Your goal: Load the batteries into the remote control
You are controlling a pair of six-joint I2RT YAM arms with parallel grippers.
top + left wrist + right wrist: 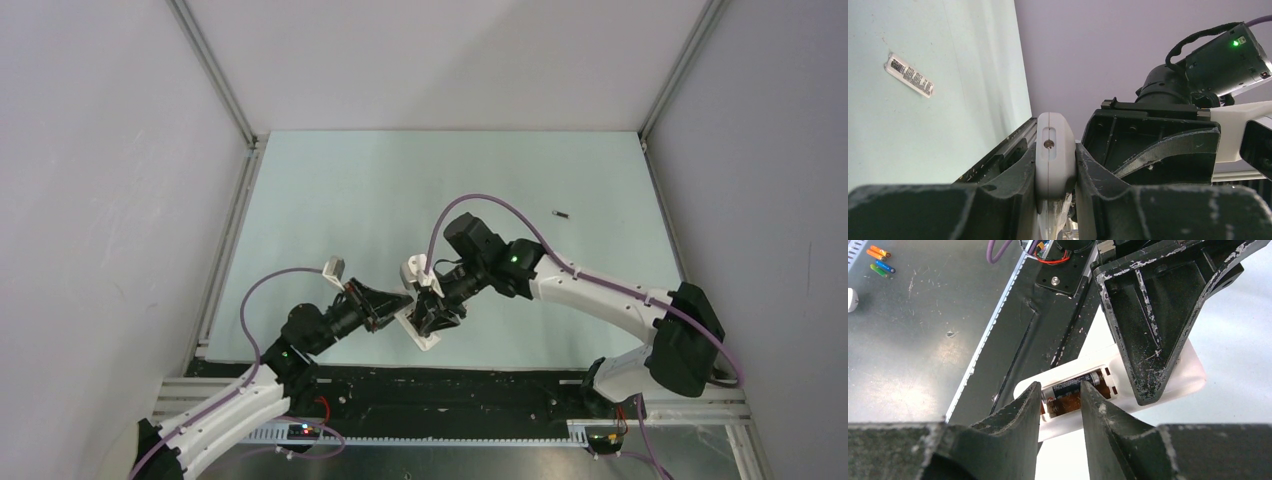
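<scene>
My left gripper (398,304) is shut on the white remote control (428,341) and holds it edge-on above the near table edge; the left wrist view shows the remote's end (1053,150) clamped between the jaws (1055,167). In the right wrist view the remote (1193,375) lies back-up with its recess uncovered. One dark battery (1073,385) lies in the recess's far slot; the near slot shows brown contacts. My right gripper (1060,402) is slightly open and empty, its tips just over the recess (433,316). A small pale labelled plate (562,213) lies on the table at the far right.
The small pale labelled plate (909,75) lies flat on the pale green table (400,190). Grey walls enclose the table. Below the table edge is a black rail (1048,330) and a metal shelf with small coloured sticks (879,261).
</scene>
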